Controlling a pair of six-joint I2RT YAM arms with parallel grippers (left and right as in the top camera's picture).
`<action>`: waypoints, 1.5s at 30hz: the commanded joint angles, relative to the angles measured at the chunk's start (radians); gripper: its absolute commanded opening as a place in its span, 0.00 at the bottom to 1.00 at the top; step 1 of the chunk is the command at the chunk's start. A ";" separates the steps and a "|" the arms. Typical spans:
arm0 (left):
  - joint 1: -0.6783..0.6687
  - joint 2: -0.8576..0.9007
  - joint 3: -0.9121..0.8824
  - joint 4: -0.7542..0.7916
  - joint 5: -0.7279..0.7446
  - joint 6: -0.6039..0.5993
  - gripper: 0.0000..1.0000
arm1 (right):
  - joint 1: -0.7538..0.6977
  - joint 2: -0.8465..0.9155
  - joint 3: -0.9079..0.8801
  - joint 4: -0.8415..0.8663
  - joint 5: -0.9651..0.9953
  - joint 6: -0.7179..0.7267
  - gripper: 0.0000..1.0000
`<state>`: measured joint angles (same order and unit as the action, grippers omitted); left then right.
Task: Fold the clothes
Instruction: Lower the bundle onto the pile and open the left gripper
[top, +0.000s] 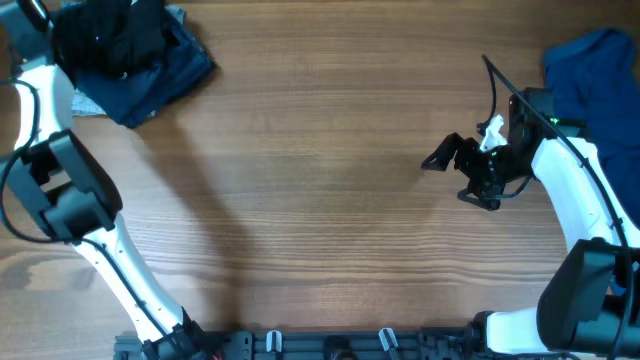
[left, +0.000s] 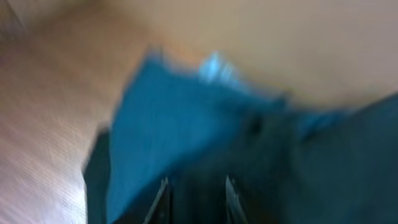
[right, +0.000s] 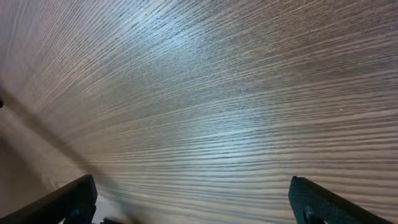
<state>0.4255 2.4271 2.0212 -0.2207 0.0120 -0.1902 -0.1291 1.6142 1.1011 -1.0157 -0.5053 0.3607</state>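
Observation:
The clothes lie in two places. A heap at the far left corner has a black garment (top: 105, 35) on top of a dark navy one (top: 170, 62). A royal blue garment (top: 600, 80) lies at the far right. My left arm reaches up into the heap, and its fingers are lost against the dark cloth from overhead. In the blurred left wrist view, my left gripper (left: 197, 199) stands slightly open over dark fabric (left: 261, 155), with blue cloth (left: 168, 118) beyond. My right gripper (top: 458, 178) (right: 193, 193) hangs wide open above bare wood, holding nothing.
A wooden table (top: 320, 180) carries everything. A pale scrap of cloth (top: 85, 100) pokes out from under the left heap. The arm bases and a black rail (top: 330, 345) line the near edge. The right arm's cable (top: 500, 80) arcs toward the royal blue garment.

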 joint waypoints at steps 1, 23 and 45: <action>0.004 0.069 -0.005 -0.044 -0.006 0.003 0.33 | -0.003 0.013 -0.004 -0.003 -0.029 -0.010 1.00; -0.107 -0.155 -0.008 -0.383 0.189 -0.005 0.14 | -0.003 0.013 -0.004 0.029 -0.031 -0.021 0.99; -0.134 -0.246 -0.007 -0.430 0.170 -0.001 0.21 | -0.003 0.013 -0.004 0.047 -0.031 -0.021 0.99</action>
<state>0.2905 2.2383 2.0216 -0.6212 0.1879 -0.1967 -0.1291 1.6161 1.1011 -0.9722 -0.5167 0.3599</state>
